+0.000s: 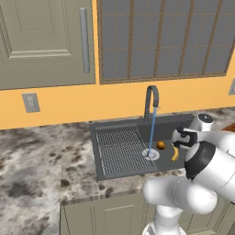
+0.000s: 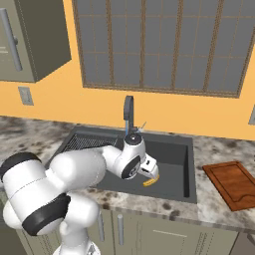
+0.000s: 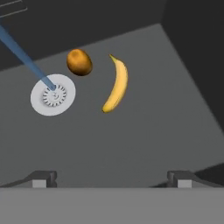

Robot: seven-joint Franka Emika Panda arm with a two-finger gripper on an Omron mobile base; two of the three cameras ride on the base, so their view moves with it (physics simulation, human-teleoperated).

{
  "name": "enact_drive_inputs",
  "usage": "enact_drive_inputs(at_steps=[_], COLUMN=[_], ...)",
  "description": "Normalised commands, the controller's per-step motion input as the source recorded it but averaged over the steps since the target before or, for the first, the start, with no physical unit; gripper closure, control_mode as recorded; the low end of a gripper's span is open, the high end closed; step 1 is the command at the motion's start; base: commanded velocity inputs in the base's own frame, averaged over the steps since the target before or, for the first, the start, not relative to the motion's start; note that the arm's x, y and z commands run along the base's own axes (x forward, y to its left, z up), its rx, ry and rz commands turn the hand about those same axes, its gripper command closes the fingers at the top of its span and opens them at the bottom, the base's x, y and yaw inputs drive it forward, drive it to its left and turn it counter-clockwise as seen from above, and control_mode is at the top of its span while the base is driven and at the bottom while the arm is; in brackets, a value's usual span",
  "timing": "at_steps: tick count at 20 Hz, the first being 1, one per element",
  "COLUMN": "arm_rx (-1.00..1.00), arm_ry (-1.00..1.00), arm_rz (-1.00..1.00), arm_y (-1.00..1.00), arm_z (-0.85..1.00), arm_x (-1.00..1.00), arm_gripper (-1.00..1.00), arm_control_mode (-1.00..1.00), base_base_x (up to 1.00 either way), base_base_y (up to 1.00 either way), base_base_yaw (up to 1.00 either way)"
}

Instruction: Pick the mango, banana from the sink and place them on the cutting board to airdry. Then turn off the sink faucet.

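The round orange mango (image 3: 79, 62) and the curved yellow banana (image 3: 116, 83) lie side by side on the floor of the dark grey sink (image 3: 144, 131), apart from each other. Beside the mango is the silver drain (image 3: 53, 95). My gripper (image 3: 111, 178) hangs open above the basin floor, a short way from the banana, with nothing between its fingers. From the left base view the mango (image 1: 160, 145) and banana (image 1: 175, 153) sit just under my hand. A blue stream runs from the sink faucet (image 1: 151, 98) onto the drain. The reddish-brown cutting board (image 2: 234, 184) lies on the counter right of the sink (image 2: 174, 149).
A ribbed drainboard (image 1: 119, 149) fills the sink's left part. Marbled counter (image 1: 36, 160) spreads to the left. The gooseneck faucet (image 2: 128, 112) stands at the basin's back rim, under the window. My own arm crosses the sink's front rim.
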Motion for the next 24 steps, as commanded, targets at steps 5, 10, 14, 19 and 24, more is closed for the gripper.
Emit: enact_drive_inputs(at_steps=[5, 10, 14, 19, 24], arm_rx=[0.0, 0.01, 0.02, 0.02, 0.02], arm_ry=[0.0, 0.0, 0.0, 0.0, 0.0], arm_rz=[-0.04, -0.04, -0.03, -0.01, -0.01], arm_y=[-0.01, -0.05, -0.09, -0.09, -0.03], arm_z=[-0.19, -0.2, -0.21, -0.2, -0.14], arm_x=[0.14, 0.13, 0.1, 0.13, 0.15], arm_gripper=[-1.0, -1.0, -1.0, -1.0, -1.0], arm_control_mode=[-1.0, -1.0, -1.0, -1.0, -1.0], base_base_x=[0.0, 0.0, 0.0, 0.0, 0.0], base_base_y=[0.0, 0.0, 0.0, 0.0, 0.0], base_base_yaw=[0.0, 0.0, 0.0, 0.0, 0.0])
